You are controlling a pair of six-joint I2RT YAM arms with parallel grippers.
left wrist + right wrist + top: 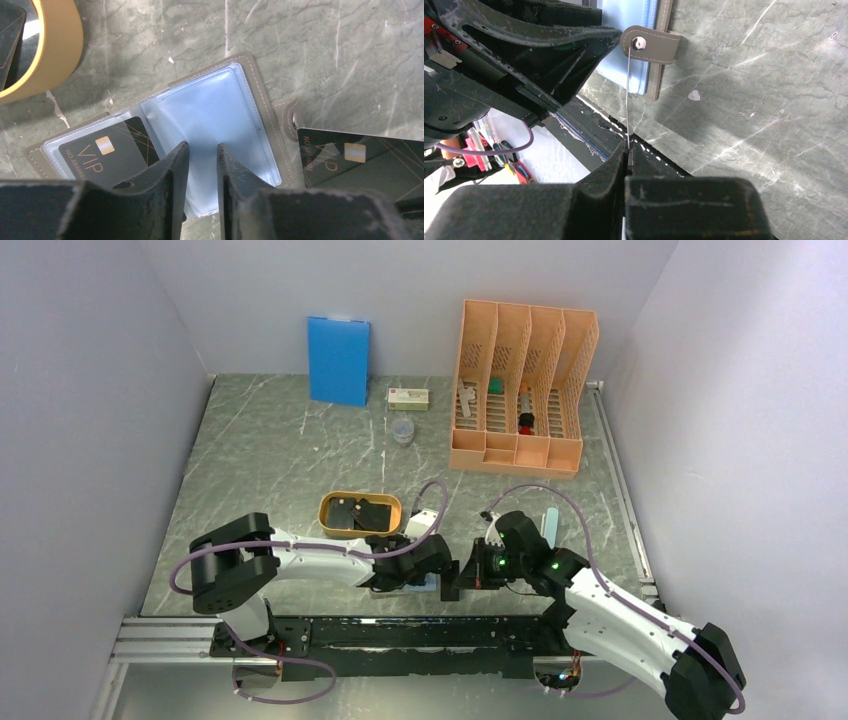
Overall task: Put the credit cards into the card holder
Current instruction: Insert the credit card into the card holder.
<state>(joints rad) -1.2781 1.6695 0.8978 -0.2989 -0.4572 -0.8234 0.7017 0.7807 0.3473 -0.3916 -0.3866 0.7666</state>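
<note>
The card holder (215,115) lies open on the table, pale blue pockets up. One black credit card (107,150) marked VIP sits in its left pocket. My left gripper (202,147) is over the right pocket with its jaws a narrow gap apart and nothing between them. My right gripper (628,147) is shut on a second black credit card (360,157), seen edge-on in the right wrist view (628,100), just right of the holder's snap tab (651,44). In the top view both grippers (415,568) (458,575) meet over the holder (428,583).
A shallow orange tray (330,510) behind the left gripper holds more dark cards (362,513). An orange file rack (520,390), a blue board (338,360), a small box (409,397) and a clear cup (403,430) stand at the back. The table's front rail is close in front of the holder.
</note>
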